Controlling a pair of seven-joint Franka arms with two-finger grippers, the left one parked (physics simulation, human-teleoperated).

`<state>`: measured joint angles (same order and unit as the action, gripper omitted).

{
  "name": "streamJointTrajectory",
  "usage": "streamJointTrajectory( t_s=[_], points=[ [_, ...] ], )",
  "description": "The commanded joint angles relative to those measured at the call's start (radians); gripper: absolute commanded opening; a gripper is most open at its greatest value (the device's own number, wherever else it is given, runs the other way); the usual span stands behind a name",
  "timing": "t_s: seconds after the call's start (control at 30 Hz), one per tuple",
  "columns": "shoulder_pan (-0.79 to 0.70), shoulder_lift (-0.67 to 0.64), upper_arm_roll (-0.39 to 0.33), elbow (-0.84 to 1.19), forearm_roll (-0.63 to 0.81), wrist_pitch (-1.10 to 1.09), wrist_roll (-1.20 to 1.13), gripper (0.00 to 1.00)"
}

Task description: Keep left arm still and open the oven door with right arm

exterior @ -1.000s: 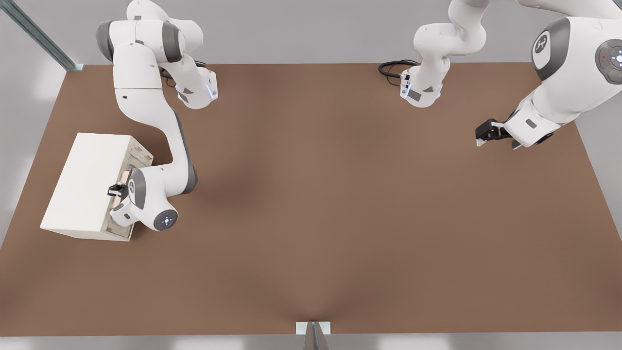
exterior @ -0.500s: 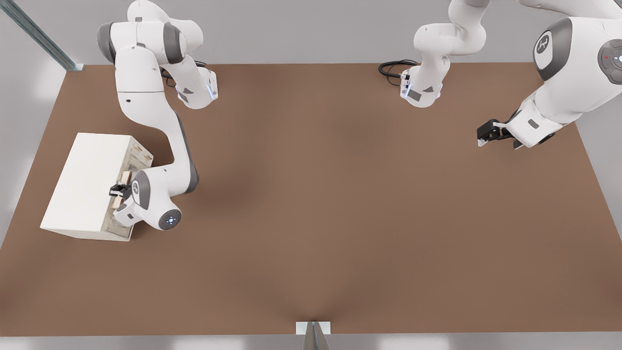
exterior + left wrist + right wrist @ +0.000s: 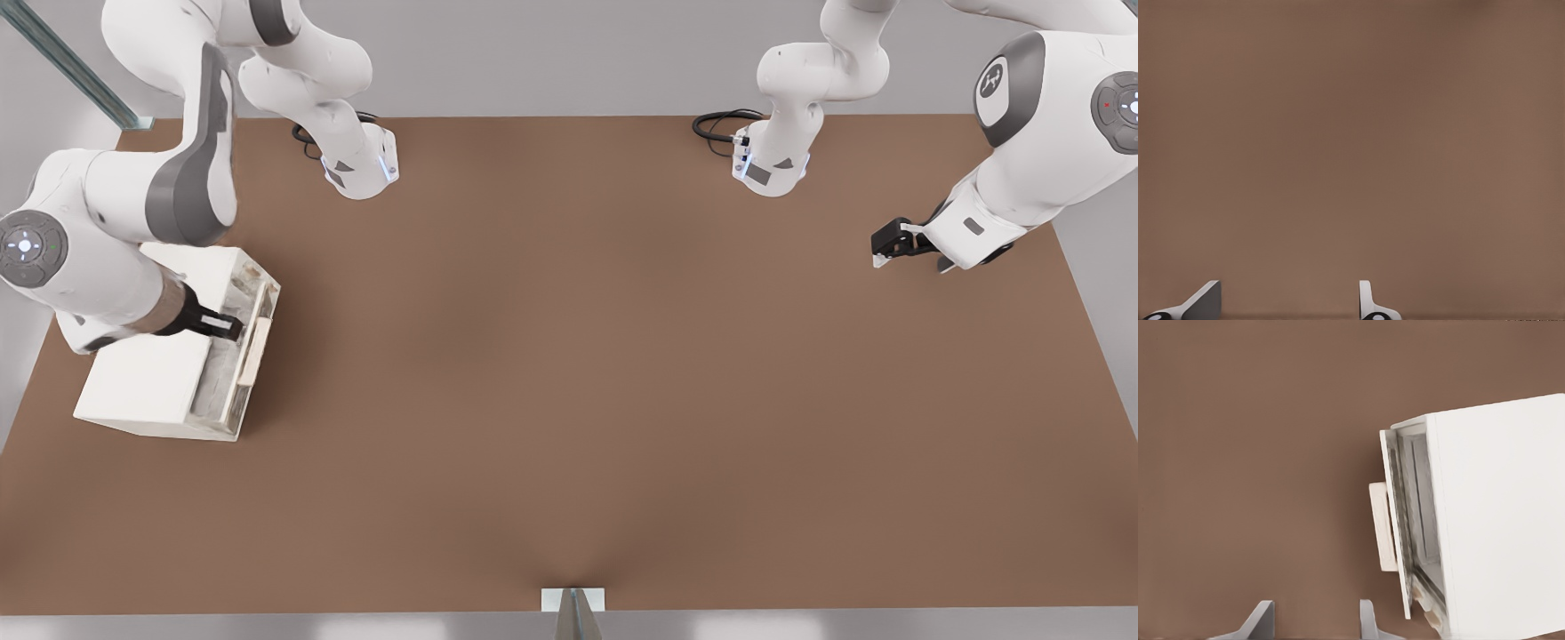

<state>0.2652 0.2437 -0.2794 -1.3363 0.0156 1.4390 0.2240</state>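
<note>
The white box oven point(image 3: 142, 382) stands on the brown table at the front view's left. Its oven door point(image 3: 240, 391) hangs slightly ajar, with a gap showing between it and the casing. The pale bar handle point(image 3: 253, 351) is uncovered on its outer face. My right arm point(image 3: 107, 231) reaches over the oven top, and its black gripper point(image 3: 229, 329) sits just above the door's upper edge. In the right wrist view the gripper point(image 3: 1315, 623) is open with nothing in it, beside the door point(image 3: 1395, 527), handle point(image 3: 1383, 527) and casing point(image 3: 1498, 520).
The left arm point(image 3: 1022, 160) hangs over the table's right side in the front view, its gripper point(image 3: 889, 242) above bare tabletop. Two arm bases point(image 3: 360, 169) point(image 3: 769, 169) and a black cable point(image 3: 720, 124) sit along the far edge. A metal bracket point(image 3: 573, 600) marks the near edge.
My right arm has lifted off the door's front and swung up over the oven toward the front view's left. The handle is now uncovered and the door stands further out.
</note>
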Motion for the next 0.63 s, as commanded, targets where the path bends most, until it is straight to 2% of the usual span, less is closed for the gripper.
streamJointTrajectory(
  t_s=[0.0, 0.6],
  points=[
    [-0.003, -0.023, -0.003, 0.002, 0.119, -0.008, -0.137, 1.0],
    [-0.003, -0.023, -0.001, 0.016, 0.107, -0.011, -0.143, 1.0]
  ],
)
